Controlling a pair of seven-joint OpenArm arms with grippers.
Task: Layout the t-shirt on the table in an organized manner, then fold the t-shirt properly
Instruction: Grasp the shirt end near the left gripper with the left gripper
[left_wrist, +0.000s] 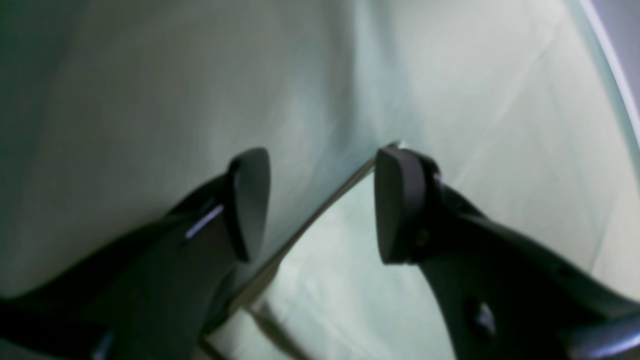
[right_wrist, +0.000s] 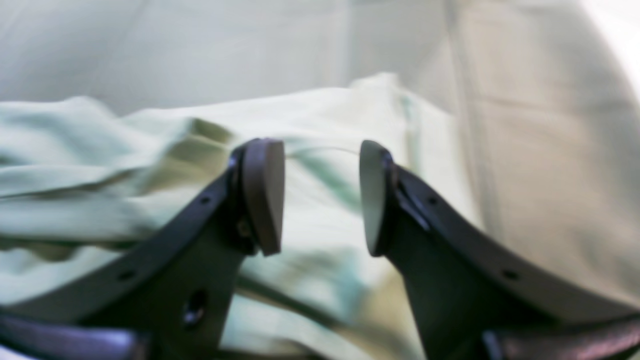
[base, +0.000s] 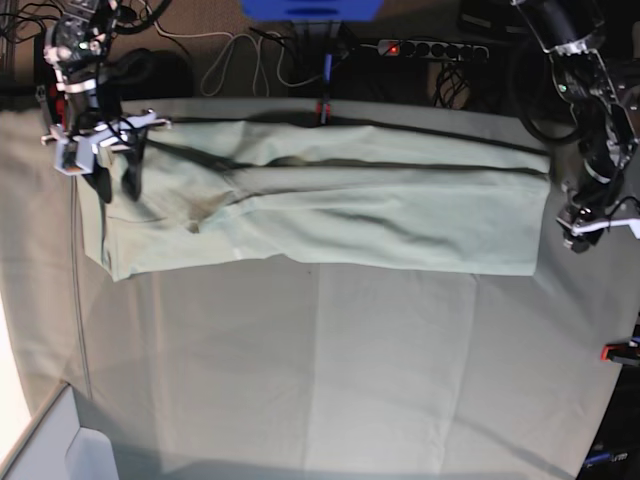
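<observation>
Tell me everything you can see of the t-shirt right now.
The t-shirt is pale mint-green soft fabric, lying as a long horizontal band across the far half of the table. Long creases run along it, and it bunches at the end under the right gripper. Both grippers are open; neither grips it.

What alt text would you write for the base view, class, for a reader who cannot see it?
A pale green t-shirt lies folded into a long band across the far side of a cloth-covered table. The right gripper hangs open over one end of it; the left gripper sits just past the other end.
</observation>
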